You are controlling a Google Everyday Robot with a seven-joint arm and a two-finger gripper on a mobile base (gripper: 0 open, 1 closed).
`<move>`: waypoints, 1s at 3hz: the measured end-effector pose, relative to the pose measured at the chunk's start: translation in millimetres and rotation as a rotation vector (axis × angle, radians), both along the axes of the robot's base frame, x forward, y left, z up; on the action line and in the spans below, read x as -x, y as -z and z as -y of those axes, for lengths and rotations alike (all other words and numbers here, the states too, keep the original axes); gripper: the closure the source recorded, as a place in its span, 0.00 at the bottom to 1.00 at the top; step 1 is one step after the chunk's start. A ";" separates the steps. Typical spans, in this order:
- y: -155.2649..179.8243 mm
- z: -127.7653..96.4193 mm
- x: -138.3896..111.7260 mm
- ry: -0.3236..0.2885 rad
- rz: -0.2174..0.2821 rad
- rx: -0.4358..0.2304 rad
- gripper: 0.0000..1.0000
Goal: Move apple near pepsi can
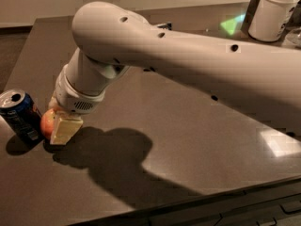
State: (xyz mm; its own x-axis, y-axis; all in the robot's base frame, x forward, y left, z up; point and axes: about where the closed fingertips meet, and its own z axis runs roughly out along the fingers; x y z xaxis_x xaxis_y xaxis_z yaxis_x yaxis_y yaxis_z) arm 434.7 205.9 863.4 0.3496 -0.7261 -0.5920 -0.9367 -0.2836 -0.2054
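The red-orange apple (46, 123) sits low at the table's left side, right beside the dark blue pepsi can (19, 116), which stands upright near the left edge. My gripper (57, 125) comes down from the big white arm (178, 55) and is opening to let go of the apple. One cream fingertip (66, 129) shows on the apple's right side. The other finger is hidden behind the apple and the wrist. The apple is at table level, almost touching the can.
A white cylindrical container (274, 14) stands at the far right back. A green glow (233, 25) lies on the table beside it. The dark table's front edge (197, 197) runs along the bottom. The arm casts a broad shadow (113, 157).
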 end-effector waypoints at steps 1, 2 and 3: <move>1.9 -1.6 -1.4 -0.002 0.005 0.000 0.36; 1.7 -2.6 -0.1 -0.006 0.006 0.001 0.13; 1.6 -3.5 1.2 -0.009 0.007 0.002 0.00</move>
State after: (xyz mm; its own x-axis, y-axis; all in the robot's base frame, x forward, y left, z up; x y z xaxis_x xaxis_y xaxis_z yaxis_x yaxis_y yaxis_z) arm 433.5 209.3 861.8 0.3602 -0.7243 -0.5879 -0.9327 -0.2920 -0.2118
